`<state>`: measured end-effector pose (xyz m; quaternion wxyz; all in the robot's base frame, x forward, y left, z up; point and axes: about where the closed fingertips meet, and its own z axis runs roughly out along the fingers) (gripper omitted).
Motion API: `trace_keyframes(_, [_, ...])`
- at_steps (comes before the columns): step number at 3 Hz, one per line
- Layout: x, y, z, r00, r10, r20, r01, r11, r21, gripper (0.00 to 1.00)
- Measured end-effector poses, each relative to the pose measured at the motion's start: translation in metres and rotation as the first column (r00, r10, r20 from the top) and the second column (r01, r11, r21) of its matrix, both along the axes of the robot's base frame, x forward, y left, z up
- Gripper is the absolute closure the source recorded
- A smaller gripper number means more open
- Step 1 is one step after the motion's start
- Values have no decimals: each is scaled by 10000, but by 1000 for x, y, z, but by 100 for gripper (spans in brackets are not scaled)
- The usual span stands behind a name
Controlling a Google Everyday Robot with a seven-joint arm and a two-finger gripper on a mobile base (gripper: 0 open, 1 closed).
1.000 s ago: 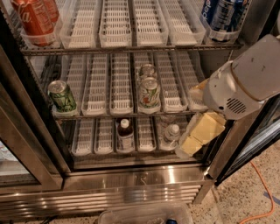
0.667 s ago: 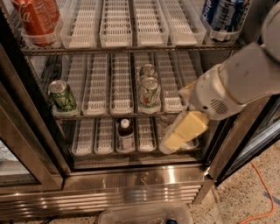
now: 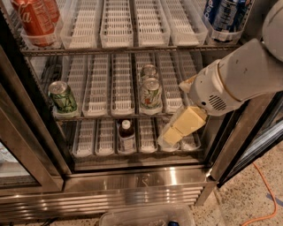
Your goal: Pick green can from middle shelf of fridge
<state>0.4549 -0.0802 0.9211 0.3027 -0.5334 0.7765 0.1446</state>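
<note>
Green can [image 3: 63, 98] sits alone left, two pale cans [image 3: 150, 93] centre, hand [image 3: 177, 129] lower right.

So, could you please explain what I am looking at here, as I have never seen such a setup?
This is one camera's view, looking down into an open fridge, a steel drinks cooler with wire shelves. The white arm coming in from the picture's right belongs to a mobile robot. The yellowish part at its end is its gripper, which hangs in front of the lower shelf's right side. I see nothing held in it. Its job is to take the green can, which stands at the left end of the middle shelf, well apart from the gripper. Midway along that shelf stand two paler cans, one behind the other. Above are red cola cans and blue cans; below is a small bottle.
</note>
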Motion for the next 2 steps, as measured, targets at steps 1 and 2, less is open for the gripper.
trace_keyframes(1, [5,13,-10,9974,-677,-252,699,9921,1043,0])
trace_keyframes(2, [14,30,-22,9851,-1561,-715,1691,9548,2444,0])
